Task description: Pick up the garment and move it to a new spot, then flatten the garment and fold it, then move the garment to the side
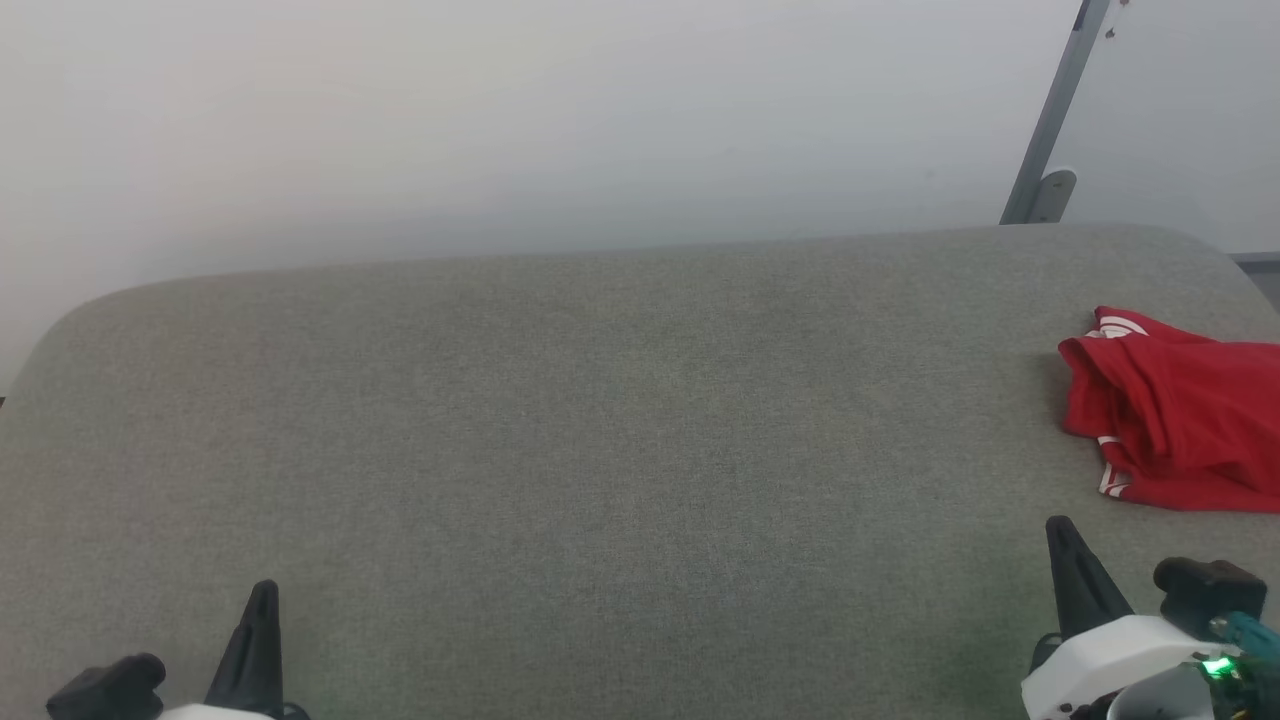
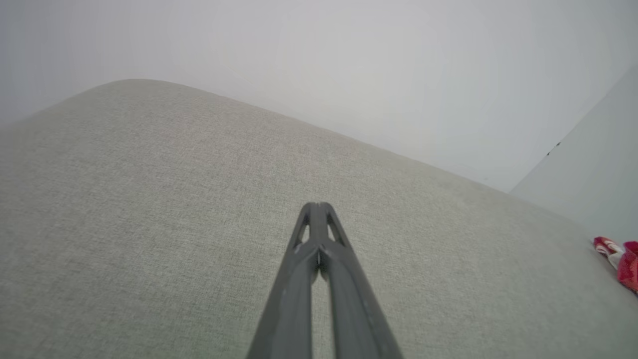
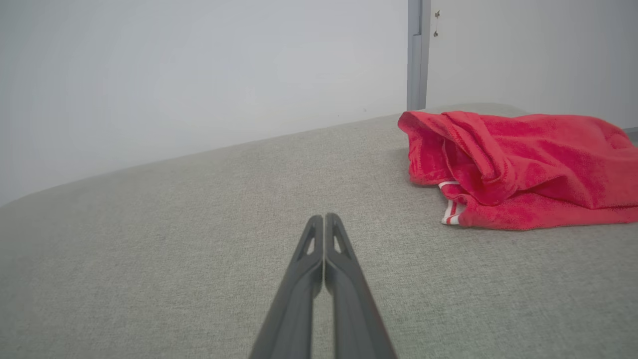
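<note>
The garment (image 1: pixel 1180 415) is a crumpled red heap with white-striped trim, lying at the far right of the grey padded table (image 1: pixel 600 450). The right wrist view has the garment (image 3: pixel 523 164) ahead and to the right; a sliver of the garment (image 2: pixel 620 259) sits at the right edge of the left wrist view. My right gripper (image 1: pixel 1062 530) is at the lower right, a short way in front of the heap, shut on nothing (image 3: pixel 324 219). At the lower left my left gripper (image 1: pixel 264 592) hovers over bare cloth, its fingers pressed together and empty (image 2: pixel 318 207).
A pale wall runs behind the table. A grey metal post (image 1: pixel 1050 130) rises at the back right corner. The table's rounded far edge (image 1: pixel 600 255) curves down at the left and right ends.
</note>
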